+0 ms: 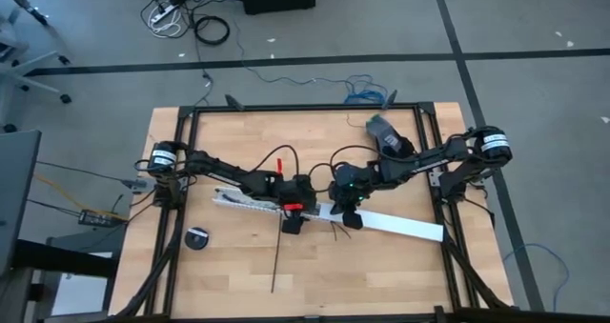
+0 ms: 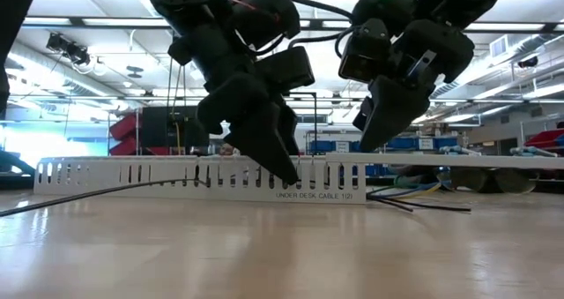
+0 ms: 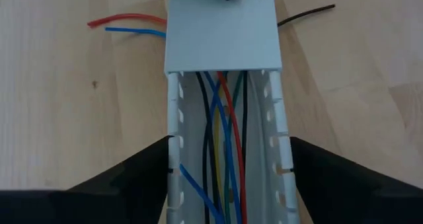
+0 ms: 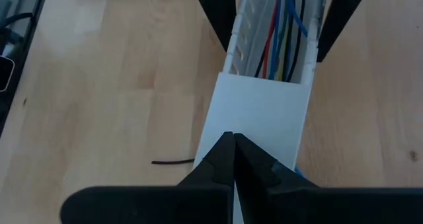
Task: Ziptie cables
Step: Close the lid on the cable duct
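Nearest to us on the pale wooden desk [image 1: 381,275], the long thin straight black plastic ziptie [image 1: 275,263] is lying there, its long axis running front to back, ending just short of our left gripper [image 1: 294,224] and right up at the channel's wall. We are reading the left arm as the nearer one to it. Just beyond, that left gripper is standing with its jaws spread wide, one dark finger [image 3: 132,178] outside each wall of the long white slotted plastic channel [image 3: 225,145], holding nothing that we can see. Inside the channel the bunch of thin coloured cables [image 3: 225,151] is running along its length, in blue, red, black and yellow, so the cables' axis is lying crosswise to the ziptie's. Farther along, a flat white cover [image 4: 261,125] is capping the channel, and our right gripper [image 4: 232,141] is poised over it with its jaws pressed together and empty. We judge the ziptie need not be turned across the bundle before any binding.
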